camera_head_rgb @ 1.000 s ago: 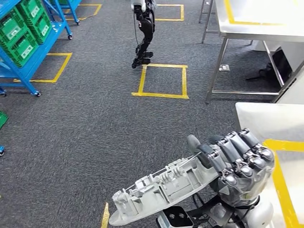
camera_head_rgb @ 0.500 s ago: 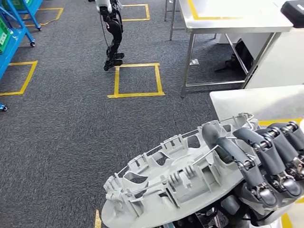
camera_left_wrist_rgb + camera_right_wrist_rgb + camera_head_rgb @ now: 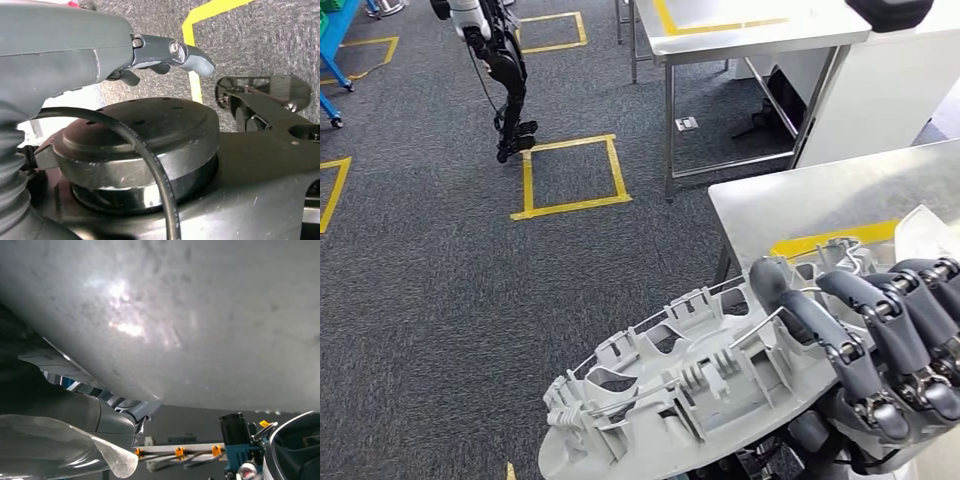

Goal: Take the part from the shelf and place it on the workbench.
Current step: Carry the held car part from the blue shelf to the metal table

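The part [image 3: 682, 400] is a long pale grey plastic moulding with ribs and clips on its upper face. My right hand [image 3: 878, 350] grips its right end, thumb on top, and holds it level above the carpet. Its far tip reaches over the corner of the steel workbench [image 3: 803, 200], which carries a yellow tape line. The right wrist view looks at the part's smooth underside [image 3: 170, 315] from close by. My left hand [image 3: 75, 50] hangs at my side over the carpet and holds nothing.
Another robot's legs [image 3: 501, 80] stand at the back left beside a yellow floor square [image 3: 569, 175]. A second steel table [image 3: 743, 30] and a white cabinet [image 3: 878, 90] stand behind the workbench. A pale shape [image 3: 924, 235] lies on the workbench's right side.
The camera has swung to the right, so the floor marks and the other robot slid left and more of the workbench came into view. My right hand still holds the part, nearer and higher than a second ago.
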Tool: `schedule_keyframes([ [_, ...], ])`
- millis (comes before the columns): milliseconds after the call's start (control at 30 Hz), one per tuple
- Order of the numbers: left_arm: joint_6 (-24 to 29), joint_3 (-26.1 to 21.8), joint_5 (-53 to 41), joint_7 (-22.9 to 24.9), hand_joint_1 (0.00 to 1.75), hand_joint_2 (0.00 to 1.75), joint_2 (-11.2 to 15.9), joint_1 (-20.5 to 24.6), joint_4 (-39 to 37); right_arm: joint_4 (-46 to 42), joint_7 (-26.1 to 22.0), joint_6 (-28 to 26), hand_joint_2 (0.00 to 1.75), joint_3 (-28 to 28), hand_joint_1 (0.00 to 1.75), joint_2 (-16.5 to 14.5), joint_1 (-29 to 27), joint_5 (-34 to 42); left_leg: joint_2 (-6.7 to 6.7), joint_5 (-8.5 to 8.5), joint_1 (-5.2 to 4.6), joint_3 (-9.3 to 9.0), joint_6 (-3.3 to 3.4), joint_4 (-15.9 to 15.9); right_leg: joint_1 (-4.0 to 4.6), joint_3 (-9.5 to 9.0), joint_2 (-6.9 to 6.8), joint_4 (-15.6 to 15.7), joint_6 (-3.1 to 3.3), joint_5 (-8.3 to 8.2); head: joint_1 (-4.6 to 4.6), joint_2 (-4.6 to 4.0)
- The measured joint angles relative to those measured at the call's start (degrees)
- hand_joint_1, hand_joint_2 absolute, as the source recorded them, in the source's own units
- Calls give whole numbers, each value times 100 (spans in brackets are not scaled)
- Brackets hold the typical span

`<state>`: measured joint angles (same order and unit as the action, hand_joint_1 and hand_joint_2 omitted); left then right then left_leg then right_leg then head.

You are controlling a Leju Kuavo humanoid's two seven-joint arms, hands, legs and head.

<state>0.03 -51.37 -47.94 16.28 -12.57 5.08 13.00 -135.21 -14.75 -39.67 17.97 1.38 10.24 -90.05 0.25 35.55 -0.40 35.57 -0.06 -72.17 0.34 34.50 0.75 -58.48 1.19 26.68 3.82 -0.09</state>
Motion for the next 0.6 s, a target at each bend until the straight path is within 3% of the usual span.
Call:
schedule_keyframes([
  [67, -2, 1, -11, 0, 0, 175, 1, -17, -1, 0, -1, 0, 175, -3, 175, 0, 1, 0, -32, -462, -29, -283, 86, 720, 13, -21, 58, -2, 0, 4, 2, 0],
  [100, -3, 2, -15, 0, 0, 175, 3, -29, -1, 0, -1, 0, 175, -8, 175, 0, 1, 0, -53, -609, -45, -395, 122, 1045, 16, -6, 83, -9, -10, -1, 2, 0],
  [133, -5, 3, -18, 0, 0, 175, 5, -40, -1, -1, -1, 0, 175, -13, 175, 1, -2, 1, -73, -669, -58, -460, 139, 1278, 17, 29, 98, -20, -26, -8, 1, 0],
  [167, -9, 3, -20, 0, 0, 175, 5, -47, -1, -1, -1, 0, 175, -18, 175, 1, -7, 2, -86, -666, -63, -473, 113, 1384, 19, 70, 108, -31, -32, -17, 3, 0],
  [267, -32, 3, -21, -2, 0, 175, -2, -52, -2, -2, -2, 0, 175, -24, 175, 2, -14, 3, -93, -659, -66, -460, 26, 1468, 12, 121, 98, -33, -34, -38, 4, 0],
  [600, -48, 3, -34, -2, 0, 175, -7, -51, -2, -2, -10, 0, 175, -31, 175, 2, -16, 4, -95, -667, -82, -467, 80, 1461, -9, 90, 97, 10, -90, -75, 2, 0],
])
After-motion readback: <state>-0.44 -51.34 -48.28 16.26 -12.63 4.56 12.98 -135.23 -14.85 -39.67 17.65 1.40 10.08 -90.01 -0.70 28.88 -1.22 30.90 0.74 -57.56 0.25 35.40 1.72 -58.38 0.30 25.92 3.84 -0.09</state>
